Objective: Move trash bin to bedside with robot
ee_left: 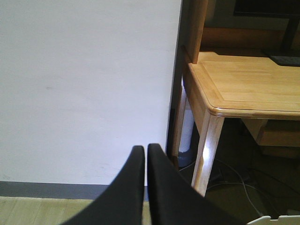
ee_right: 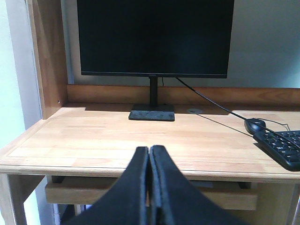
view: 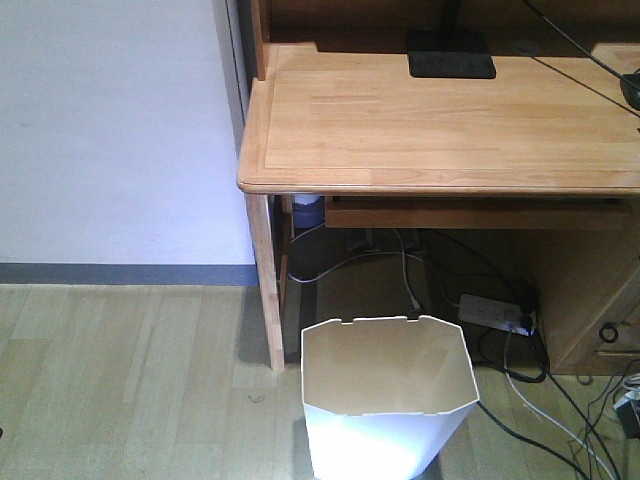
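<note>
The white trash bin stands upright on the wooden floor in front of the desk's left leg, its cream inside empty. A corner of its rim shows at the bottom right of the left wrist view. My left gripper is shut and empty, held in the air facing the white wall, left of the bin. My right gripper is shut and empty, held level with the desk's front edge. Neither gripper shows in the front view. The bed is out of view.
A light wooden desk fills the upper right, with a monitor, mouse and keyboard on it. Cables and a power strip lie under it. White wall at left; desk leg beside the bin.
</note>
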Controlling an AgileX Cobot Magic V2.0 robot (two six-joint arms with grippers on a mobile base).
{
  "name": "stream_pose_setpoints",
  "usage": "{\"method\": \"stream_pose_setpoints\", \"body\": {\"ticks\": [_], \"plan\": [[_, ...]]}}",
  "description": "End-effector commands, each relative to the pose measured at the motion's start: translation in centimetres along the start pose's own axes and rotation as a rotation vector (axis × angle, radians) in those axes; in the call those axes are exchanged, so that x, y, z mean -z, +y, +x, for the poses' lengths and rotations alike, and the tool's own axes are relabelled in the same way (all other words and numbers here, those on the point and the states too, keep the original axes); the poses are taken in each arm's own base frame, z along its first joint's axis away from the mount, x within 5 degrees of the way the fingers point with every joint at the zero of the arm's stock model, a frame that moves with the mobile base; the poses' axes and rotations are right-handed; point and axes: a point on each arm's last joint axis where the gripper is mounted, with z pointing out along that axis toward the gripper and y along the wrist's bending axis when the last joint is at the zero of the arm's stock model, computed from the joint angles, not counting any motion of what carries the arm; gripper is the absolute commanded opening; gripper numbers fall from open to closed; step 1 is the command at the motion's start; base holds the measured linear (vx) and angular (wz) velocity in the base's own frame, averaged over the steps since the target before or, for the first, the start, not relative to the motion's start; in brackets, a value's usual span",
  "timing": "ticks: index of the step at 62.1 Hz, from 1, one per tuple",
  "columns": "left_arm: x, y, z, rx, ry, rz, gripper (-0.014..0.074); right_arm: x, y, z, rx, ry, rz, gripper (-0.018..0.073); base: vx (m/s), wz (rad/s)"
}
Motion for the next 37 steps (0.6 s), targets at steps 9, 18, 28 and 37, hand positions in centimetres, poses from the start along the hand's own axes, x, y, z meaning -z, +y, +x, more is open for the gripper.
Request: {"method": "stream_pose_setpoints", "body": {"ticks": [9,18,28,37], "plan": [[-0.05,0.01,-0.07,0.01,-0.063,0.004,-0.0006,0.09,0.02,-0.49,0.016,-0.078,-0.001,-0.0009,0.0,0.0],[-0.05,0.01,-0.06,0.01,-0.062,0.004,-0.0006,0.09,0.02,-0.49,0.016,-0.078,-0.001,-0.0009,0.0,0.0],[-0.05,0.01,-0.06,0.01,-0.062,0.004,-0.0006,0.09,0.02,-0.49,0.016,-0.078,-0.001,-0.0009,0.0,0.0],[-0.05,0.01,-0.06,0.01,-0.062,0.004,-0.0006,0.09,0.02,-0.49,0.016,-0.078,-0.001,-0.0009,0.0,0.0]]}}
